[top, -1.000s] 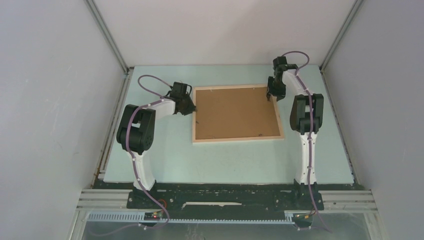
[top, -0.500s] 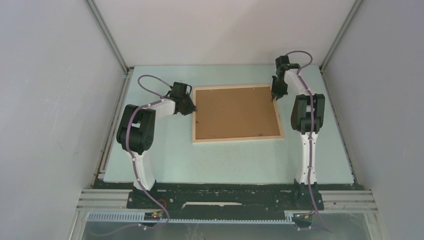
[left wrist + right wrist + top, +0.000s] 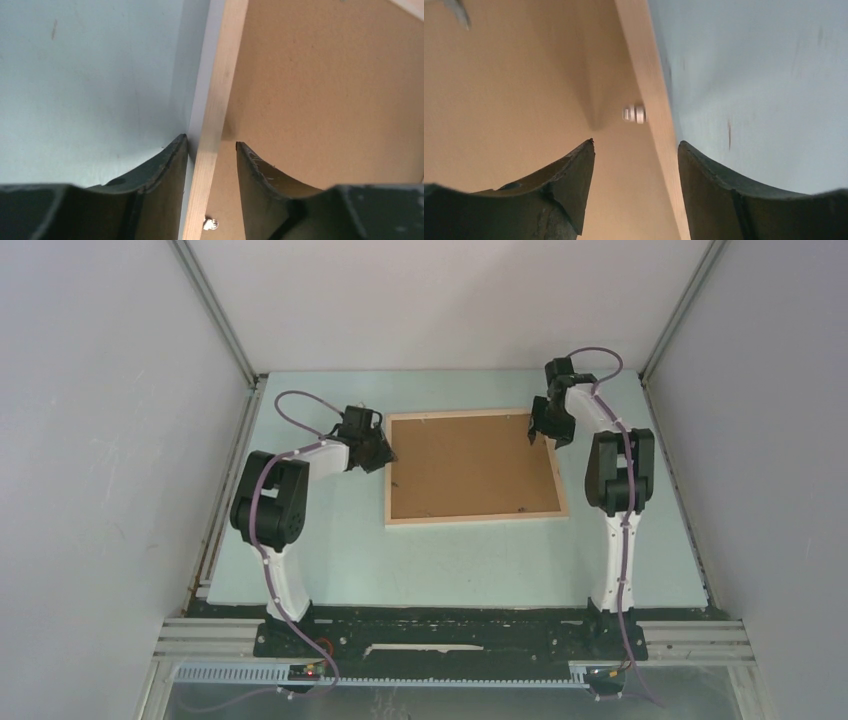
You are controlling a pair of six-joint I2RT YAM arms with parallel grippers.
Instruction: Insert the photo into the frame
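The frame (image 3: pixel 476 517) lies face down on the table, its light wood rails around the brown backing board (image 3: pixel 470 465). The photo is hidden. My left gripper (image 3: pixel 385 455) straddles the frame's left rail (image 3: pixel 222 90); its jaws (image 3: pixel 212 141) stand open, with a gap on each side of the wood. My right gripper (image 3: pixel 540 430) hangs over the far right corner. It (image 3: pixel 636 143) is open wide, one finger above the backing board (image 3: pixel 524 90) and the other just outside the right rail (image 3: pixel 644 75).
Small metal retaining tabs (image 3: pixel 211 223) (image 3: pixel 635 113) sit against the inner edge of the rails. The pale green table (image 3: pixel 330 540) is boxed in by grey walls at the left, right and back. Both arm bases stand at the near edge.
The right gripper was partly open at the frame's far right corner, then opened wide and shifted slightly inward. The left gripper has loosened from the left rail and turned a little.
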